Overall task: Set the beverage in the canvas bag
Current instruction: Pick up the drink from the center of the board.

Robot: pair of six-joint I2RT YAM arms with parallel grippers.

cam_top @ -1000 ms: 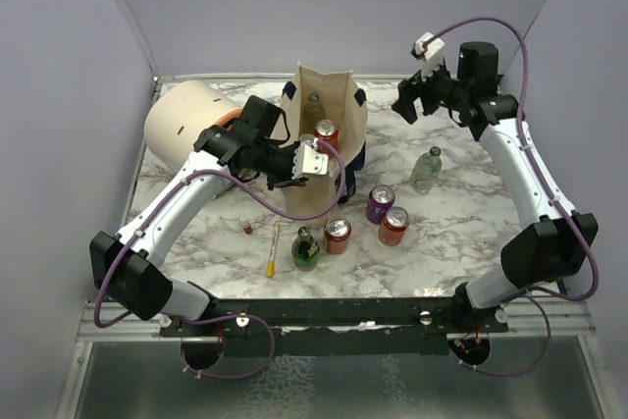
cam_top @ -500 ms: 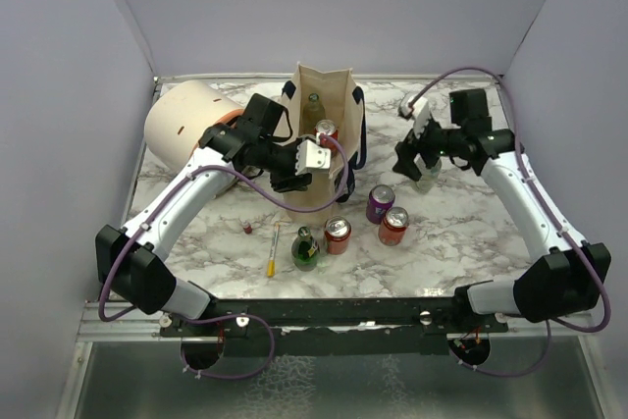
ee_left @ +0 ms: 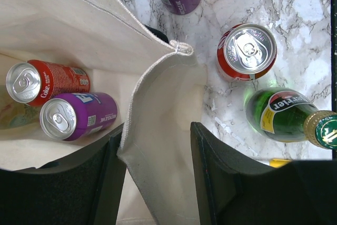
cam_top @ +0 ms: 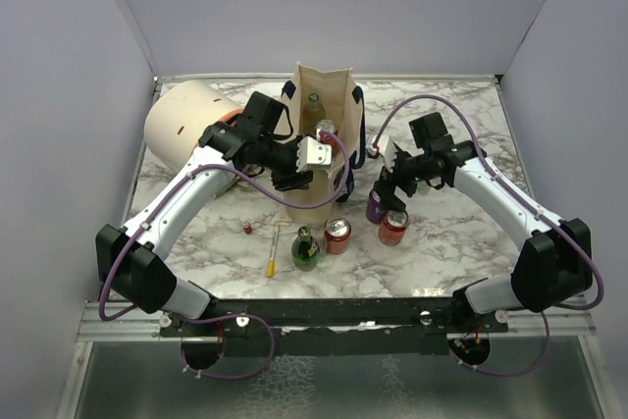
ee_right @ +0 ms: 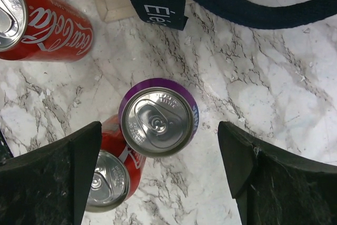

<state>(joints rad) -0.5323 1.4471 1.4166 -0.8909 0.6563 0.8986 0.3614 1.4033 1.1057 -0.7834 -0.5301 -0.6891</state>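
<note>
From the overhead cam, the canvas bag [cam_top: 322, 159] stands upright mid-table, toward the back. A bottle top [cam_top: 314, 103] and a cola can [cam_top: 327, 129] show inside its open mouth. The left gripper [cam_top: 299, 180] is at the bag's near rim, and the cream-and-orange drum [cam_top: 186, 125] sits at the left, partly behind that arm. The right gripper [cam_top: 389, 187] hangs right over the purple can [cam_top: 377, 207]. That can stands on the marble table [cam_top: 461, 233] just right of the bag, with a red can [cam_top: 393, 227] beside it. Closer to the arm bases there's another red can [cam_top: 337, 235], a green bottle [cam_top: 306, 248] and a yellow pen [cam_top: 272, 260].

Left wrist cam: the left gripper [ee_left: 156, 130] has one finger inside the bag and one outside. The cloth wall is bunched up between them, so it's clamped on the rim. Down in the bag, the cola can [ee_left: 45, 81] and a second purple can [ee_left: 79, 117] sit right beside each other.

Right wrist cam: the right gripper [ee_right: 159, 130] is spread wide, one finger [ee_right: 50, 177] on each side of the purple can [ee_right: 158, 122]. There are clear gaps on both sides and it's holding nothing. The can is upright on the marble with its silver lid facing the lens, and the red can [ee_right: 108, 177] is just beside it at lower left. The bag's navy strap [ee_right: 253, 9] runs across the top, so the can is outside the bag but near it.
</note>
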